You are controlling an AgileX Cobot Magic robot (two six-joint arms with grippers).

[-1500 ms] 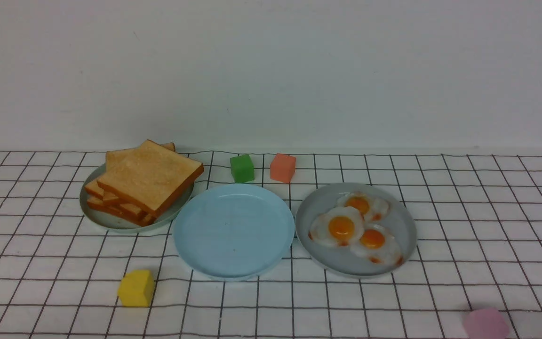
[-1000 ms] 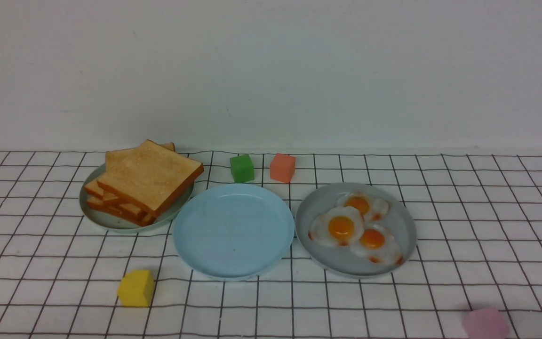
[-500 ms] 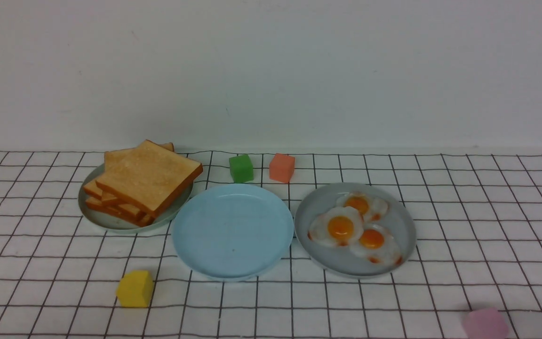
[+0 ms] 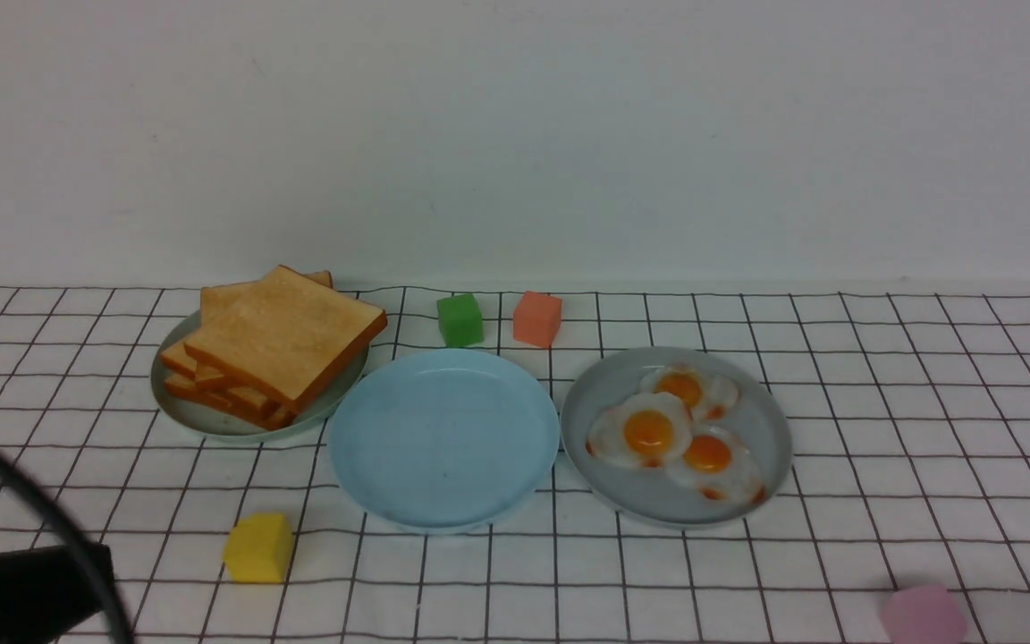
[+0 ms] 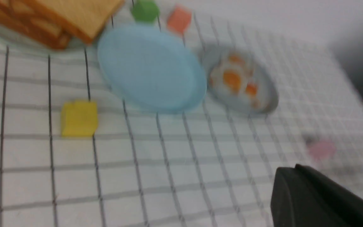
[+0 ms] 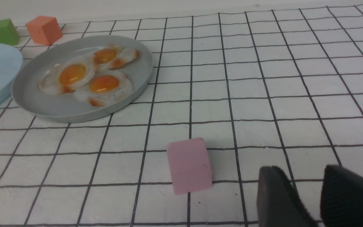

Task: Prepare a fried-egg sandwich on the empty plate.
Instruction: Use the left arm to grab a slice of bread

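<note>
Plain pale wall [image 4: 515, 134] behind; table [image 4: 926, 402] under white cloth [image 4: 837, 555] (black grid lines); even, soft light.

Soft, even, fairly bright light falls from overhead, leaving only a faint, short shadow beside the pink cube [image 6: 189, 165] just ahead of the right gripper [image 6: 307, 179] and small gleams on the fried eggs [image 6: 87, 78] farther out. The front and right wrist views are crisp. The left wrist view is smeared with blur: beyond the left gripper [image 5: 298, 189] the checked cloth [image 5: 169, 176] streaks, and the grey plate [image 5: 263, 104] melts into blobs.
</note>
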